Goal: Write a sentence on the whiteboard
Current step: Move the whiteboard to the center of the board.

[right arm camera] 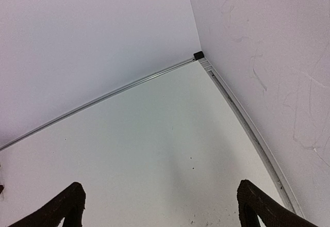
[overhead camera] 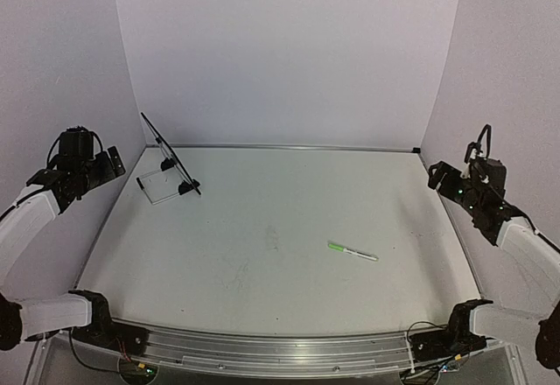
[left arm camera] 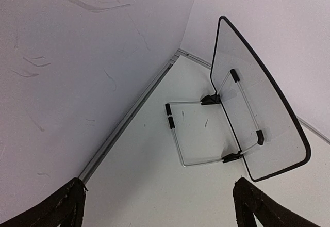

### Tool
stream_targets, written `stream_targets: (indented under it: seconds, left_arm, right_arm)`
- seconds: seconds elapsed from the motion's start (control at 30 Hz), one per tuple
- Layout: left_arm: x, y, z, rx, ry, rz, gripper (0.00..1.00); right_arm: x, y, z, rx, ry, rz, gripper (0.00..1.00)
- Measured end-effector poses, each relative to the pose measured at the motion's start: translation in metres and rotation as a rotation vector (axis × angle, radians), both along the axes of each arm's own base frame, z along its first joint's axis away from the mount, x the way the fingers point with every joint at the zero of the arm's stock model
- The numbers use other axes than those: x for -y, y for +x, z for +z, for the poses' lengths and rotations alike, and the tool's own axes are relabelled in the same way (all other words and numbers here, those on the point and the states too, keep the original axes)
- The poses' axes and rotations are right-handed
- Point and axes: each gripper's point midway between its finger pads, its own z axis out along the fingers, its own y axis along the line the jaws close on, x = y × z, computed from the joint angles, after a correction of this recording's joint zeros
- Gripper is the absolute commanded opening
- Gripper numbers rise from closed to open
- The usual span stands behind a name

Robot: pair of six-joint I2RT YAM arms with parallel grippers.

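The whiteboard [overhead camera: 171, 157] stands tilted on a wire stand at the table's back left, seen nearly edge-on from above. The left wrist view shows the whiteboard [left arm camera: 278, 134] from its stand side, with a thin black frame and a plain pale surface. The sentence is out of view. A marker [overhead camera: 352, 252] with a white body and green cap lies flat on the table, right of centre. My left gripper [overhead camera: 108, 164] [left arm camera: 162, 211] hangs open by the left wall, short of the board. At the right wall my right gripper [overhead camera: 437, 178] [right arm camera: 162, 211] is open and holds nothing.
White walls close off the table on the left, back and right, with a metal rail [right arm camera: 242, 118] along their foot. The wire stand [left arm camera: 191, 134] reaches out over the table from the board towards my left gripper.
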Motion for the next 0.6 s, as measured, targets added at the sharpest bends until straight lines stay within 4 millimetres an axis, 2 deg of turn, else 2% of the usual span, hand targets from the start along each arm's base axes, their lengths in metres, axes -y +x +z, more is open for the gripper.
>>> stream_targets:
  seconds: [0.23,0.37,0.5,0.6]
  left_arm:
    - [0.001,0.002,0.001,-0.051,0.004,-0.004,0.99]
    - [0.008,0.006,-0.001,-0.081,-0.012,-0.039,1.00]
    - [0.015,0.029,-0.008,-0.155,-0.023,-0.065,1.00]
    - [0.018,0.046,-0.025,-0.209,-0.050,-0.083,0.99]
  right_arm:
    - [-0.014,-0.006,-0.003,-0.027,0.034,0.075,0.98]
    - [-0.023,-0.008,0.001,-0.038,0.051,0.124,0.98]
    - [-0.032,-0.010,0.003,-0.055,0.067,0.172,0.98]
    - [-0.039,-0.012,0.004,-0.069,0.085,0.209,0.98]
